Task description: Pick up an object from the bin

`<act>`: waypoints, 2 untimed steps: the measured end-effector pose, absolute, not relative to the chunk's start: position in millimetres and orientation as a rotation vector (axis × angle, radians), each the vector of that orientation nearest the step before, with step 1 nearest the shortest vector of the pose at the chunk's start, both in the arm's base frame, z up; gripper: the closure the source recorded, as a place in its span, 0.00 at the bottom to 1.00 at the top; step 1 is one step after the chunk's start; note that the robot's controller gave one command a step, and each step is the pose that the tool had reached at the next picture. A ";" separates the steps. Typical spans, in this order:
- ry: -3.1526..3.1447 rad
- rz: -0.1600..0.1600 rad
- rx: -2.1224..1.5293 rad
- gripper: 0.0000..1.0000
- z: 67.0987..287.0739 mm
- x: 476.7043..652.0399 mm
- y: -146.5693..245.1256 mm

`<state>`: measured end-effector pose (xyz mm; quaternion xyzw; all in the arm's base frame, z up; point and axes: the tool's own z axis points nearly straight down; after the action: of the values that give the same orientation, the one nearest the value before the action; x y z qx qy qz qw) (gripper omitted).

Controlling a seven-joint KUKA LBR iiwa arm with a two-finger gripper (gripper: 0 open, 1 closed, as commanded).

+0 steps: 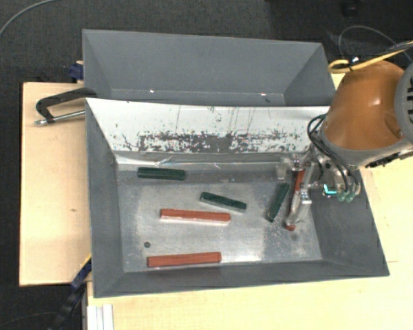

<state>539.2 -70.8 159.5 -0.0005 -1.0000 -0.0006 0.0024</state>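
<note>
I see the pincer [291, 220] low in the right part of the grey metal bin [193, 64], its tip down near the floor, just in front of the right sloping wall. The arm's rounded orange cover [368, 108] sits above it at the right of the frame. I cannot tell whether the pincer is apart or together; the metal parts overlap from this angle.

A slim dark green rectangular bar [278, 203] stands steeply tilted just left of the pincer, its upper end leaning to the right toward the wrist. I cannot tell whether it touches the pincer or is gripped by it.

A reddish-brown bar is right at the pincer, partly hidden by it; the other pieces lie well apart on the floor. A second dark green bar [223, 201] rests in the middle, slightly slanted. A third dark green bar [162, 174] lies at the upper left of the floor, along the foot of the back wall. A reddish-brown bar with a pale upper edge [195, 216] lies just below and left of the middle one. A plain reddish-brown bar [184, 259] lies near the front wall, with a small dark speck [147, 245] up and to its left.
</note>
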 end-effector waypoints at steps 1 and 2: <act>-3.132 -0.008 0.108 0.00 66.3 534.3 6.5; -3.141 -0.002 0.099 1.00 70.7 536.8 2.2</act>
<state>536.8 2.2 70.7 0.0316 -0.9995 -0.0005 -0.0003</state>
